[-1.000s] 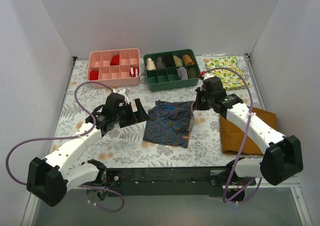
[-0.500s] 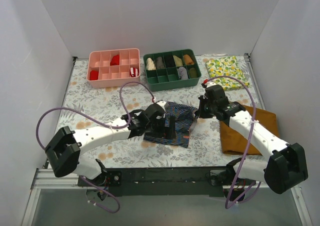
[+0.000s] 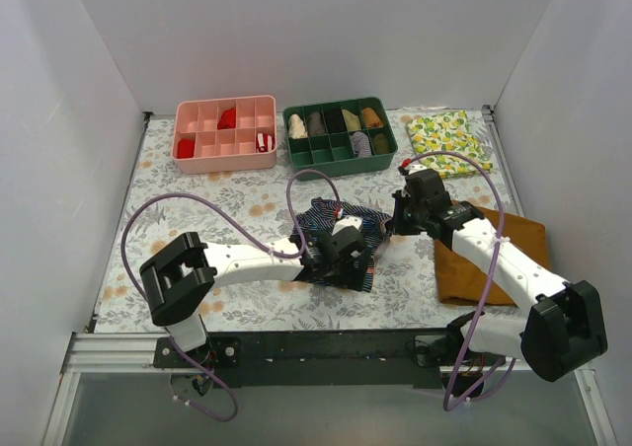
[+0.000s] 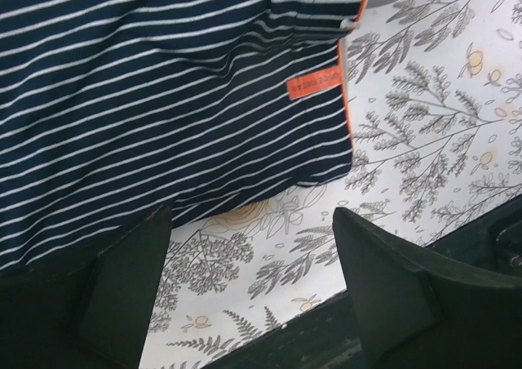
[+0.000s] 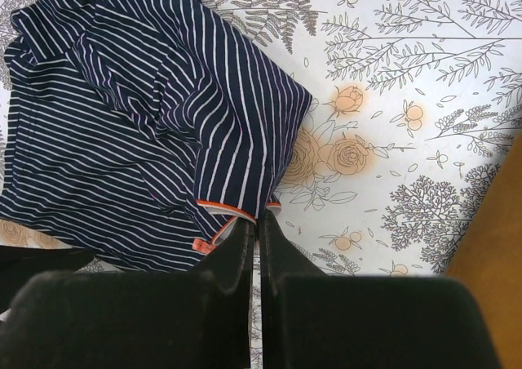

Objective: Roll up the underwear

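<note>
My left gripper (image 4: 251, 222) hangs spread wide with the underwear (image 4: 163, 83) lying flat just ahead of its fingertips, hem between them, apparently to start the roll, while my right gripper (image 5: 254, 226) pinches the side hem, probably keeping it taut

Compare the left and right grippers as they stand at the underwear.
The left gripper has its jaws wide apart; the right gripper has them shut. The left gripper hovers over an edge of the underwear and holds nothing; the right gripper appears to pinch its orange-trimmed hem. Both have black fingers and work at the same garment.
</note>
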